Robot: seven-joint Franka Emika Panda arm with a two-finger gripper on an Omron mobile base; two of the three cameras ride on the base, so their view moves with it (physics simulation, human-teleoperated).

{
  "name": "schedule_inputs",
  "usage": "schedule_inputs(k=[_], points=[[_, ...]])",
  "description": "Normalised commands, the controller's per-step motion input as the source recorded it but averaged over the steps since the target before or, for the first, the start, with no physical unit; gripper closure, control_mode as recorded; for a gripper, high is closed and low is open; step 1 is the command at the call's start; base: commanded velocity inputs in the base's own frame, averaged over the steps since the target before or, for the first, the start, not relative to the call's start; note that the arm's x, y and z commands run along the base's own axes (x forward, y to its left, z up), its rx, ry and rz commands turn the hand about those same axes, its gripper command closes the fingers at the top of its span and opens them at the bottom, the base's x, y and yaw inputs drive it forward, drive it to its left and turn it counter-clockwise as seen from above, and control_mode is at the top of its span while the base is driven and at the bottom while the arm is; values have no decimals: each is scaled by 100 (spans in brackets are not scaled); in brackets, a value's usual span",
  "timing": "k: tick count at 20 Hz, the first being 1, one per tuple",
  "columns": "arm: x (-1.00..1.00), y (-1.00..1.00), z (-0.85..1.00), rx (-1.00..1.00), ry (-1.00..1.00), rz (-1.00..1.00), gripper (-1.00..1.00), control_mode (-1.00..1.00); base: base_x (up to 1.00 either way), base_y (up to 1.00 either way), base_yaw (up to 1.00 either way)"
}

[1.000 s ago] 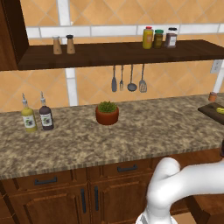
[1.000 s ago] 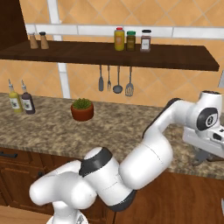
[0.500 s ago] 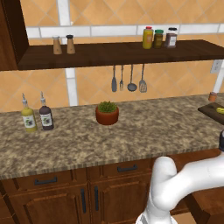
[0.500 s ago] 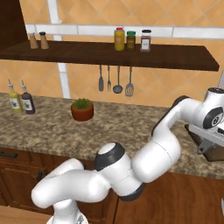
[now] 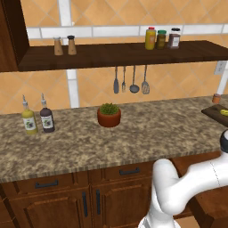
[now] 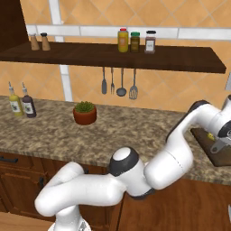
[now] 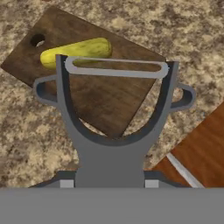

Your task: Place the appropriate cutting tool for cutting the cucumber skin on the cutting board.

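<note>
A grey Y-shaped peeler (image 7: 114, 140) sits in my gripper (image 7: 109, 180), which is shut on its handle. Its blade bar hangs over the dark brown cutting board (image 7: 109, 100), just on the near side of a yellow-green cucumber (image 7: 76, 50) that lies on the board's far part. From the right base view, the gripper (image 6: 221, 146) hovers with the peeler (image 6: 218, 147) above the board (image 6: 215, 159) at the counter's right end, the cucumber (image 6: 210, 136) beside it. The left base view has the board (image 5: 214, 114) and cucumber (image 5: 224, 112) at its right edge.
A terracotta plant pot (image 5: 109, 116) stands mid-counter, with two bottles (image 5: 37, 119) at the left. Utensils (image 5: 130, 81) hang under the long wall shelf (image 5: 124, 54), which carries jars. The counter's front edge and wooden cabinet (image 7: 199, 151) lie just near the board.
The arm has stretched further right, carrying the peeler a little more over the cutting board. Board, cucumber and the other counter items have stayed in place.
</note>
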Motion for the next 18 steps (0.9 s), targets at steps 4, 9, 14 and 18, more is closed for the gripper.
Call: schedule_inputs(k=[4,9,14,18], points=[[21,-9,-45,-5,-16,0,100,-100,0,0,0],[19,-32,-24,0,-4,0,100,-100,0,0,0],[21,-3,-34,0,0,0,100,-100,0,0,0],[16,0,-26,0,0,0,100,-100,0,0,0]])
